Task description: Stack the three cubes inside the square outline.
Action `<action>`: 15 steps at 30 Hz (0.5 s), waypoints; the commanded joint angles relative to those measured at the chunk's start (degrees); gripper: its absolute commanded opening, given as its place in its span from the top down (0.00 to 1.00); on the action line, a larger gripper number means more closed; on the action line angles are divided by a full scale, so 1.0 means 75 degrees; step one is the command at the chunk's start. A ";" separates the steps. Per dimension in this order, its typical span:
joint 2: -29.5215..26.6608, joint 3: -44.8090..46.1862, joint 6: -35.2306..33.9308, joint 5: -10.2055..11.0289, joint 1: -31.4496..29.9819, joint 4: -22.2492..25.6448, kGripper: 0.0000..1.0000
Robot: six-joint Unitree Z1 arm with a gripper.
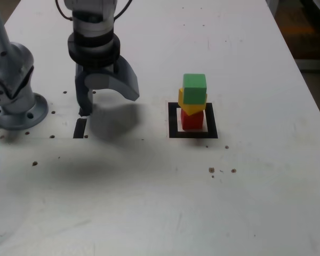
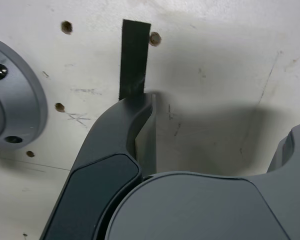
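The three cubes stand in one stack in the exterior view: the red cube (image 1: 192, 120) on the table, the yellow cube (image 1: 192, 107) on it, turned a little, and the green cube (image 1: 194, 88) on top. The stack sits inside the square outline (image 1: 174, 120) of black tape. My gripper (image 1: 109, 104) hangs well off to the exterior view's left of the stack, open and holding nothing. In the wrist view the gripper (image 2: 215, 135) shows bare white table between its fingers (image 2: 140, 130); no cube appears there.
A short black tape strip (image 1: 80, 128) (image 2: 135, 57) lies just below one fingertip. The arm's grey base (image 1: 21, 109) (image 2: 10, 110) is bolted at the exterior view's left. Small holes (image 1: 222, 170) dot the white table, whose edge (image 1: 309, 90) runs down the right.
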 commanded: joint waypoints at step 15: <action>0.0067 0.0208 0.0013 -0.0136 0.0009 -0.0252 0.09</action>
